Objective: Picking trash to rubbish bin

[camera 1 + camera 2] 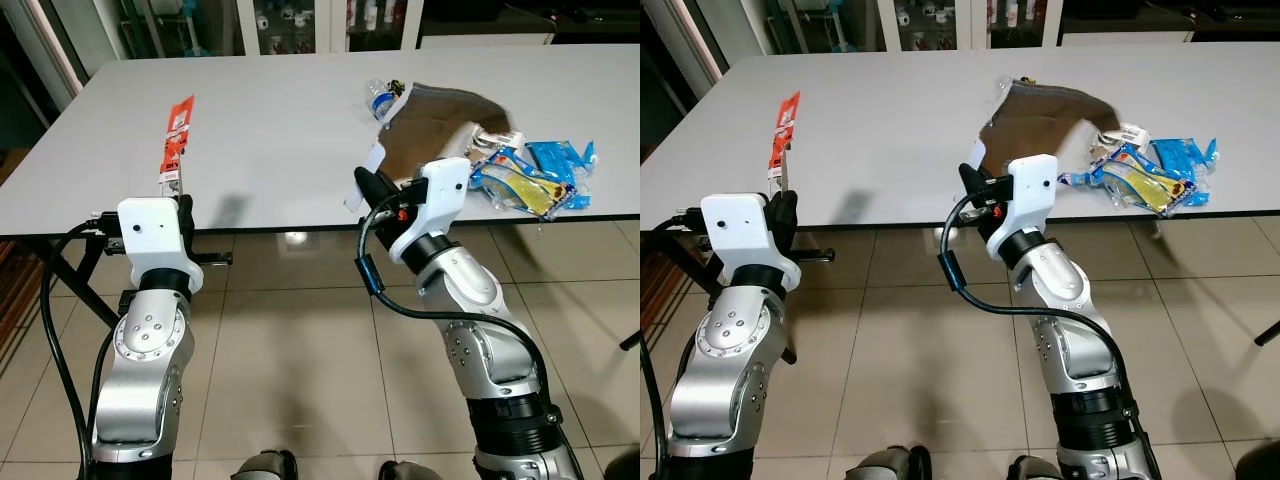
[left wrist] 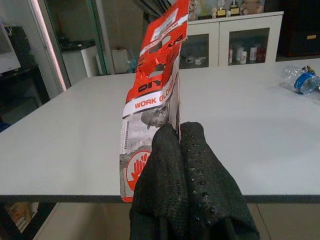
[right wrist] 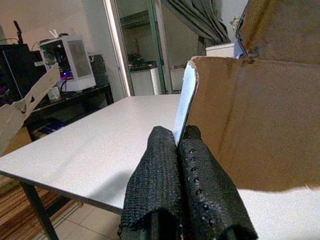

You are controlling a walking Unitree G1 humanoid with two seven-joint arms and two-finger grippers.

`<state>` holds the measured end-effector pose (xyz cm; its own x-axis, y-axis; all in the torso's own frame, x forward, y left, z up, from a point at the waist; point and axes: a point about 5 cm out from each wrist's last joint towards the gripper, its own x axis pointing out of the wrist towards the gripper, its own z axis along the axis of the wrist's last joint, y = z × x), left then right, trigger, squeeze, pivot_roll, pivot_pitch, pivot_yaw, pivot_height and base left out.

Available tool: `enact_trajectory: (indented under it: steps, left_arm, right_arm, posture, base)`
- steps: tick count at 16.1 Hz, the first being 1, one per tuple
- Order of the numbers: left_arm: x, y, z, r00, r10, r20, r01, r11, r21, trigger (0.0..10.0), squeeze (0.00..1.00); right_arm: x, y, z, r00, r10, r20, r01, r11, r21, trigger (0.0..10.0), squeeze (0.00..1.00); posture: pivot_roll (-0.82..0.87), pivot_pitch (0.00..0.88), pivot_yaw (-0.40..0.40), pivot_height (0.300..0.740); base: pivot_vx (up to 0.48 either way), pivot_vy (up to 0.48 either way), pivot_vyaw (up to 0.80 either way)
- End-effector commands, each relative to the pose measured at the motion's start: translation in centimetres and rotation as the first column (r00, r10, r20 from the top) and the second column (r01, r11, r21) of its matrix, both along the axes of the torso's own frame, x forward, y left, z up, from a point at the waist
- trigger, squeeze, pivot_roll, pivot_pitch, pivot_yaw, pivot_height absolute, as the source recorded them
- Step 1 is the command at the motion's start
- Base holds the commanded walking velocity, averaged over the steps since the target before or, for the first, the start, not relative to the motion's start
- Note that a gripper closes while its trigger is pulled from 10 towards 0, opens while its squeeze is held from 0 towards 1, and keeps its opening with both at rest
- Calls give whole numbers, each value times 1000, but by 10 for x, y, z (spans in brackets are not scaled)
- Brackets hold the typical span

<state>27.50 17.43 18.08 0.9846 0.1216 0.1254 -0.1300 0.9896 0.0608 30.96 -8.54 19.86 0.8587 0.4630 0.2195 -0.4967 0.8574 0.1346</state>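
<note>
Trash is already in both of our grippers, so we judge the pick-up done and the carry to the bin next; what looks like the edge of a black bin shows at the lower right, so that move calls for turning away from the worktop [image 1: 260, 120] and towards it. From the left eye view, our left gripper [image 1: 186, 212] sits at the near edge of the pale, smooth worktop, holding a long red-and-white glove wrapper [image 1: 177, 140] by its lower end, while our right gripper [image 1: 377, 186] pinches the near flap of a flat brown cardboard piece [image 1: 440, 125] held up above the worktop. Just beside it lie crinkly blue and yellow snack packets [image 1: 530, 178] and, farther back, a crushed clear plastic bottle [image 1: 380, 98]. In the right eye view the same layout holds, the wrapper standing nearly upright. In the left wrist view the knobbly black jaws are closed on the thin, glossy wrapper, printed "WORK GLOVE". In the right wrist view the jaws are closed on the cardboard's white-faced edge, its brown side matt and its lower edge torn.
</note>
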Motion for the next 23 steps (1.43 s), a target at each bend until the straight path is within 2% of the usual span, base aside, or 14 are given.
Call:
enact_trajectory:
  steps: [1, 12, 17, 18, 20, 23]
  left_arm:
    - [0, 1, -2, 1000, 7, -14, -7, 1000, 5, 0, 0]
    - [1, 1, -6, 999, 7, -31, -7, 1000, -2, 0, 0]
    - [2, 0, -10, 999, -8, -43, 6, 999, -36, 0, 0]
    - [3, 0, -13, 999, -15, -50, 13, 999, -41, 1451, 0]
    - [3, 2, -23, 997, -26, -71, 22, 998, -57, 0, 0]
    - [5, 9, -34, 996, -14, -91, 9, 998, -60, 0, 0]
  right_arm:
    - [0, 1, 5, 1000, -3, 18, 4, 1000, -3, 10000, 0]
    - [1, 1, 5, 1000, -3, 18, 3, 1000, -4, 10000, 0]
    - [1, 1, 4, 1000, -4, 14, 4, 1000, -7, 10000, 0]
    - [1, 0, 3, 1000, -7, 10, 7, 1000, -9, 10000, 0]
    - [3, 0, -2, 1000, -16, -5, 16, 1000, -19, 10000, 0]
    - [11, -2, -13, 999, -39, -33, 38, 999, -31, 10000, 0]
  posture:
    - [-37, 132, 54, 740]
    - [-37, 132, 54, 740]
    - [-44, 132, 52, 740]
    - [-43, 126, 49, 740]
    - [-41, 120, 47, 740]
    - [-18, 76, 44, 740]
  base:
    - [-259, 0, 0]
    - [-277, 0, 0]
    - [0, 0, 0]
    - [0, 0, 0]
    - [0, 0, 0]
    - [0, 0, 0]
